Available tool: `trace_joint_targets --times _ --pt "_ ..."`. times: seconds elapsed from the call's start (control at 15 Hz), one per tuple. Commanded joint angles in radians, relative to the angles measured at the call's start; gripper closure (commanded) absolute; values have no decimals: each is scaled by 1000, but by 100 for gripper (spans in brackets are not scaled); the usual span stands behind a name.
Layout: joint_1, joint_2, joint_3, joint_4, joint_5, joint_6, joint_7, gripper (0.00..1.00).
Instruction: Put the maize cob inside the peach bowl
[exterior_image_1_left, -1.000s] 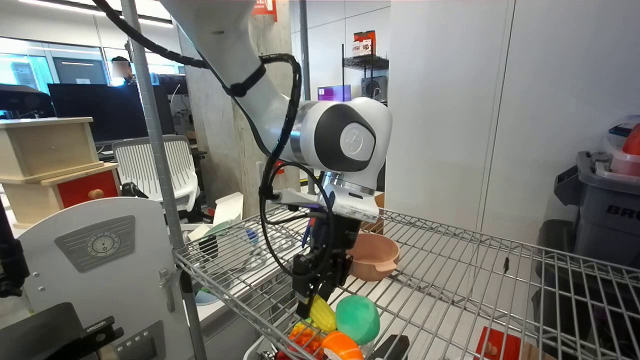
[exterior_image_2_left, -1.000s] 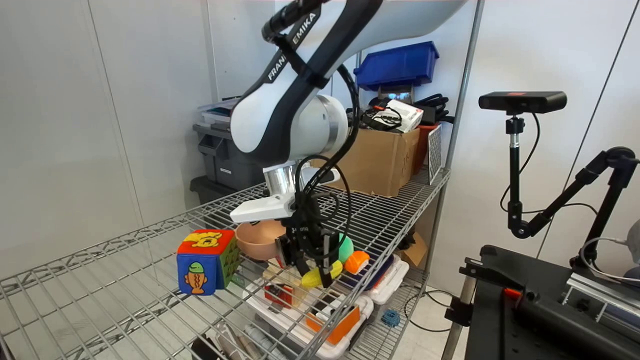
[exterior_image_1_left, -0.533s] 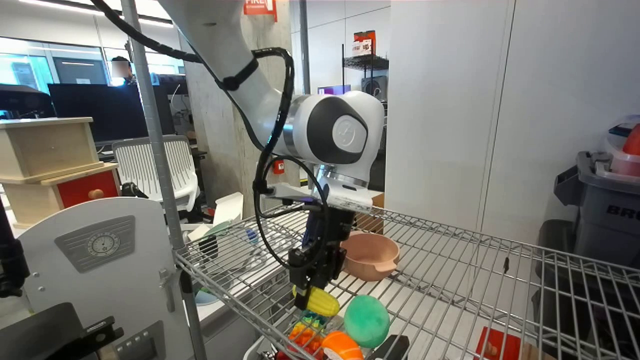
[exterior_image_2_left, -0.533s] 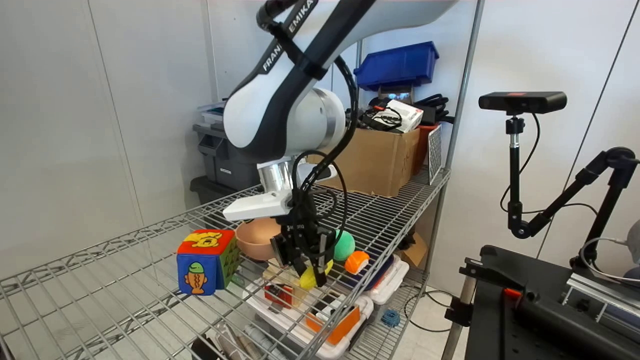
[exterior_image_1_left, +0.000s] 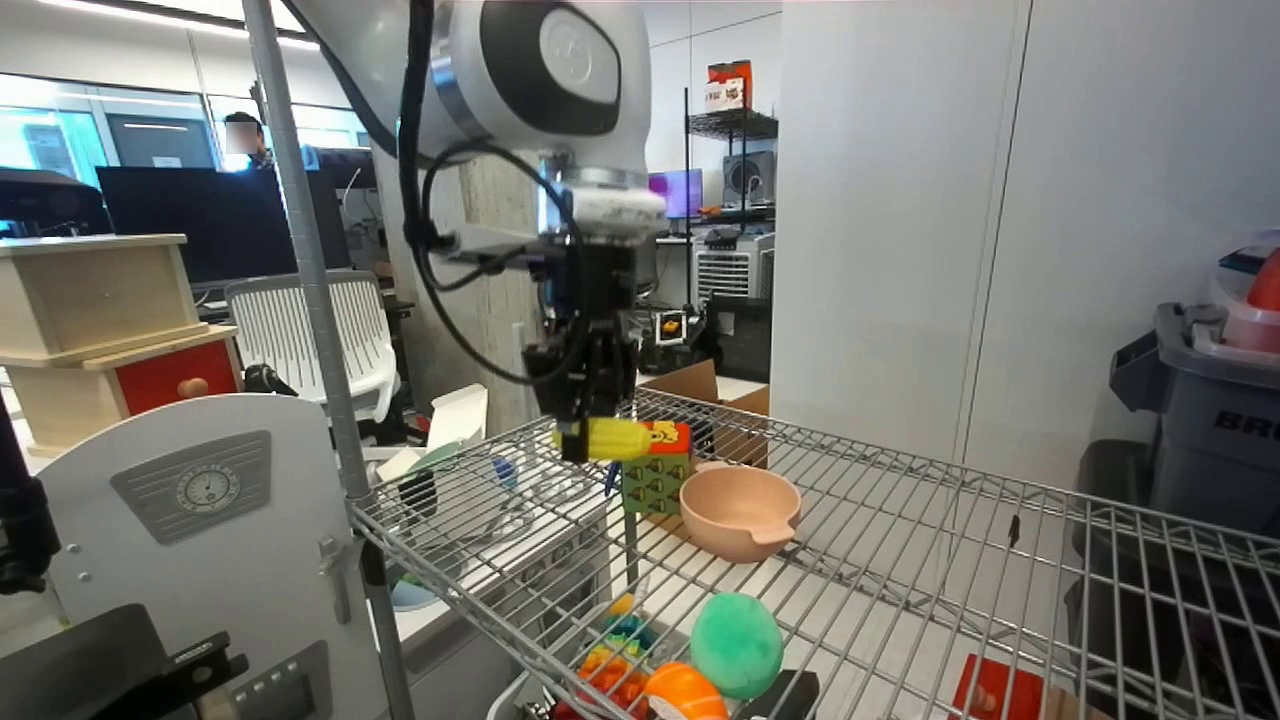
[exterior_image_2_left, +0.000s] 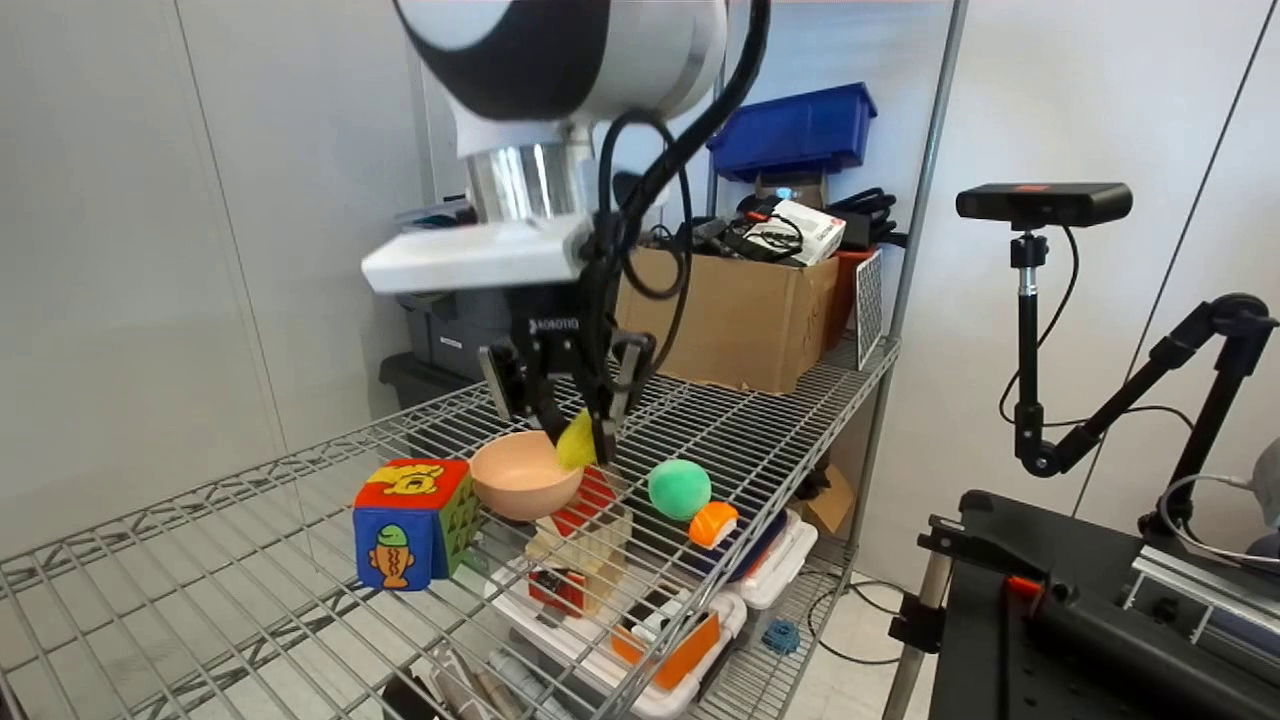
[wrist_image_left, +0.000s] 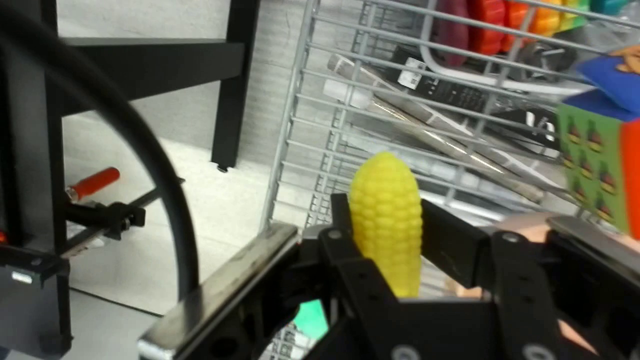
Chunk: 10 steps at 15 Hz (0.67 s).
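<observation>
The yellow maize cob (wrist_image_left: 385, 230) is held between the two fingers of my gripper (wrist_image_left: 386, 210). In both exterior views the gripper (exterior_image_1_left: 575, 440) (exterior_image_2_left: 579, 440) holds the cob (exterior_image_1_left: 618, 439) (exterior_image_2_left: 576, 447) in the air above the wire shelf, lying roughly level. The peach bowl (exterior_image_1_left: 735, 540) stands upright on the shelf, and no object shows in it. In an exterior view the cob overlaps the right rim of the bowl (exterior_image_2_left: 515, 500); whether it is over the bowl cannot be told. In the wrist view the bowl (wrist_image_left: 527, 225) is mostly hidden behind the right finger.
A picture cube (exterior_image_2_left: 410, 530) stands beside the bowl on the wire shelf (exterior_image_2_left: 200, 610). A round green toy (exterior_image_1_left: 737, 645) and an orange toy (exterior_image_1_left: 685, 690) lie near the shelf's edge. A cardboard box (exterior_image_2_left: 740, 320) stands at the shelf's far end. A metal post (exterior_image_1_left: 310, 270) rises at a corner.
My gripper has risen from shelf level with the cob in its fingers, swinging it to a level position. The green toy has shifted slightly away from where the cob was.
</observation>
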Motion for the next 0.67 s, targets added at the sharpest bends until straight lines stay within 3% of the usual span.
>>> trace_joint_targets --times 0.0,0.27,0.6 --pt "-56 -71 -17 90 -6 -20 -59 90" --pt "-164 10 3 352 108 -175 -157 90" --pt "-196 206 50 610 242 -404 -199 90"
